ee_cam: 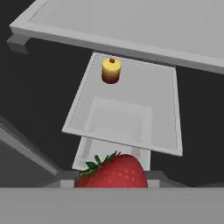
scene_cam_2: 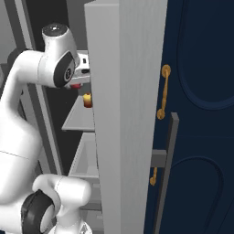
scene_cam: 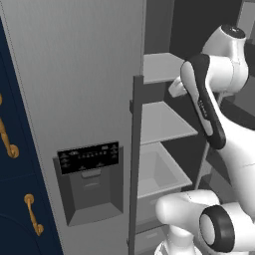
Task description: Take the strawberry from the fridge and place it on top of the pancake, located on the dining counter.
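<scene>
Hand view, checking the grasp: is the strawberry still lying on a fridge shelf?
No: the strawberry sits at the gripper, up off the shelf where a yellow item stands.

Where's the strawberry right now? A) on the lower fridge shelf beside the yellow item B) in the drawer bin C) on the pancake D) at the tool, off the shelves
D: in the hand view the strawberry sits right at the tool's fingertips, above and apart from the shelf that holds the yellow item.
</scene>
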Available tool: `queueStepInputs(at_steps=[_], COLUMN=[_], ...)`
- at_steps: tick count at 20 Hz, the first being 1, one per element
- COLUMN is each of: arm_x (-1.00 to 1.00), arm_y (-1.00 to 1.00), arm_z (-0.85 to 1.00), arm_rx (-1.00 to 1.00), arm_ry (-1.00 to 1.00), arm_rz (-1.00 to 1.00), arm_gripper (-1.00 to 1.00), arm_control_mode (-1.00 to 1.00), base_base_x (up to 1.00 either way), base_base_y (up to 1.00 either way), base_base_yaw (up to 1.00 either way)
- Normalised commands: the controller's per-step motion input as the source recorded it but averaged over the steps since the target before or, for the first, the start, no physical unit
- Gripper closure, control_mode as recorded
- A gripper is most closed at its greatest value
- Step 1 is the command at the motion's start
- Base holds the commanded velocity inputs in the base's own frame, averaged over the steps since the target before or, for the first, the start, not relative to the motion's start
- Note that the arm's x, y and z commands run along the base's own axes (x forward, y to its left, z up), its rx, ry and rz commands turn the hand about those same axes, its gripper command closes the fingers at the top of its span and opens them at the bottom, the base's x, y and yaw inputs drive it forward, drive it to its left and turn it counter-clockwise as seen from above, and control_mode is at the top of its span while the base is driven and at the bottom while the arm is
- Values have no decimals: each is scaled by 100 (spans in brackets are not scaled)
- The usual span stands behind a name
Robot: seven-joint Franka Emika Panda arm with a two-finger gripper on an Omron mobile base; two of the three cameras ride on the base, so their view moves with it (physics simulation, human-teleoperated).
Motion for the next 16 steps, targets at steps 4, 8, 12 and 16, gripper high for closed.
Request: queueStepInputs(at_steps=[4, 8, 12, 16], arm_x=[-100, -100, -98, -91], arm_y=[0, 0, 0, 0], arm_z=[-46, -55, -53, -47], arm_rx=[-4, -13, -10, -3], arm_ry=[3, 0, 1, 0], arm_rz=[0, 0, 0, 0], arm_gripper=[100, 100, 100, 100], arm_control_mode=[-100, -100, -100, -100], base_base_x=[0, 0, 0, 0], base_base_y=[0, 0, 0, 0], base_base_yaw=[0, 0, 0, 0])
